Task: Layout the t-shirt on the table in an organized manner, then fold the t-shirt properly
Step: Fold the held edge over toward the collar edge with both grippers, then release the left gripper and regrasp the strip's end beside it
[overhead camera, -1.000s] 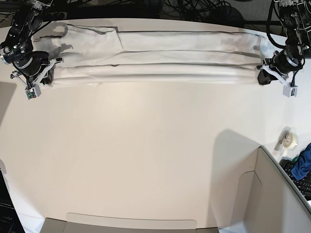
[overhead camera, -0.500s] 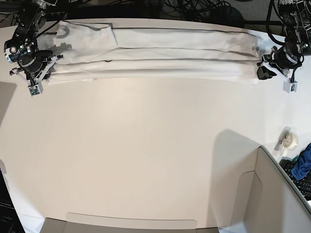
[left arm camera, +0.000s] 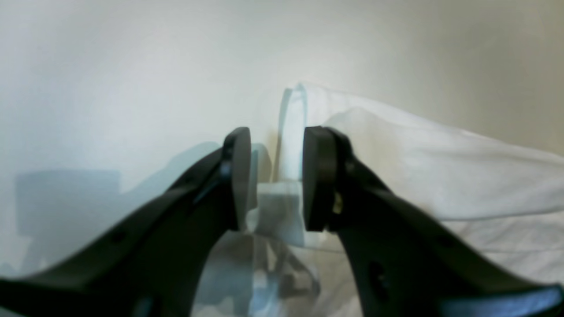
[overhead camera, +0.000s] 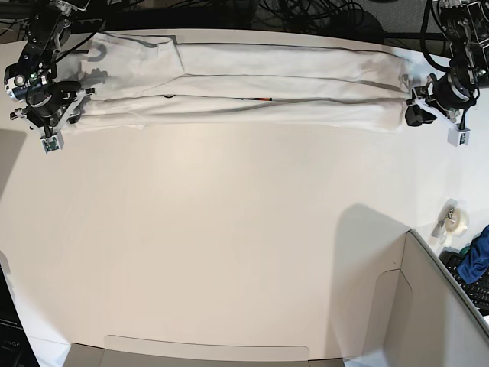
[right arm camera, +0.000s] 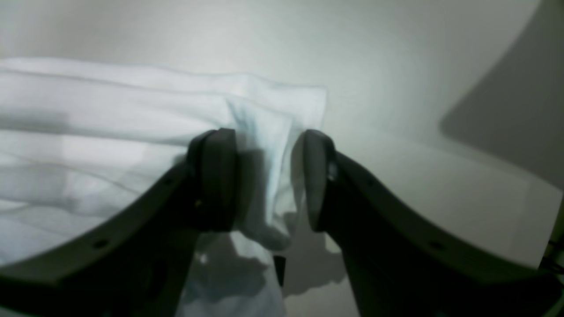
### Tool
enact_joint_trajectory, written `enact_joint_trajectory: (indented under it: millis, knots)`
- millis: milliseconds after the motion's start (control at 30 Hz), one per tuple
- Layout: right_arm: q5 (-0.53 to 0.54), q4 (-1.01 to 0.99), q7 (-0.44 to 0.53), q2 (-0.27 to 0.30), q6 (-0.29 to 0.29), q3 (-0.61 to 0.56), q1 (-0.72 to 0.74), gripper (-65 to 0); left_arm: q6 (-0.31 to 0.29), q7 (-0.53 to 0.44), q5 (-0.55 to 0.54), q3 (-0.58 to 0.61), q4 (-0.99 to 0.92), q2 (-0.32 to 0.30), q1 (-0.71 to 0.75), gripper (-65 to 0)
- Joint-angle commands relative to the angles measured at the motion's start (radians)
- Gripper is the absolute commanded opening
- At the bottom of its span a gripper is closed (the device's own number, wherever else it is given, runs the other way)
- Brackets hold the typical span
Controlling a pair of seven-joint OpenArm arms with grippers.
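The left gripper (left arm camera: 275,178) is seen from its wrist camera with its two dark fingers (left arm camera: 319,176) parted, a clear gap between the pads. A folded corner of the t-shirt (left arm camera: 418,171) stands in that gap; whether the cloth touches either pad cannot be told. In the base view this gripper (overhead camera: 419,107) sits at the right end of the garment, at the far right of the table (overhead camera: 229,252).

The right gripper (right arm camera: 264,180) is likewise seen with its jaws apart. A bunched end of the white cloth (right arm camera: 132,132) hangs between the pads, close to the left-hand pad, with a visible gap to the other one. In the base view it (overhead camera: 72,103) is placed at the left end of the garment, at the far left of the table.

The t-shirt (overhead camera: 252,95) is laid as a long, narrow folded band along the far edge of the table, stretched from one gripper to the other. A sleeve and the neck opening are seen at its left end, and a small spot of colour shows at a fold line near the middle.

Near the right edge, a roll of tape (overhead camera: 456,220) lies on the table. A grey box wall (overhead camera: 428,306) is seen at the near right corner, with a blue cloth (overhead camera: 475,256) just beyond it.
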Motion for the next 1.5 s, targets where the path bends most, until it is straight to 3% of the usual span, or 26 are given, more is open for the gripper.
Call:
enact_joint_trajectory:
  millis: [0,133,233,467,567,767,933,1200,1467]
  knots:
    - [-0.006,0.018,0.01,0.015,-0.002,0.005,0.017,-39.7,0.0,-0.017,-0.011,-0.051,0.012,-0.022,-0.007,-43.4]
    - [-0.01,0.059,0.01,-0.014,-0.002,0.007,0.029,-39.7,0.0,-0.013,-0.016,-0.166,0.004,-0.018,-0.007,-38.1]
    - [-0.012,0.099,0.01,-0.034,-0.002,0.028,0.029,-39.7,-0.003,0.049,-0.039,-0.237,-0.013,-0.018,-0.012,-36.8]
    - [-0.01,0.185,0.012,-0.057,-0.002,0.031,0.027,-39.7,-0.013,0.279,-0.337,-0.353,-0.35,-0.025,-0.109,-34.6]
    - [-0.01,0.205,0.012,-0.071,-0.002,0.031,0.027,-39.7,-0.025,0.288,-0.407,-0.347,-0.451,-0.041,-0.112,-34.5]
    - [-0.01,0.234,0.012,-0.075,-0.002,0.031,0.021,-39.7,-0.026,0.288,-0.418,-0.303,-0.5,-0.047,-0.112,-34.1]
    - [-0.009,0.235,0.012,-0.077,-0.002,0.031,0.021,-39.7,-0.125,0.288,-0.418,-0.241,-0.499,-0.042,-0.109,-31.8]
    - [-0.006,0.235,0.012,-0.078,-0.002,0.031,0.021,-39.7,-0.129,0.283,-0.418,-0.131,-0.47,-0.042,-0.112,-31.9]
    - [-0.009,0.235,0.012,-0.098,-0.002,0.03,0.023,-39.7,-0.129,0.289,-0.418,-0.1,-0.448,-0.042,-0.113,-31.9]
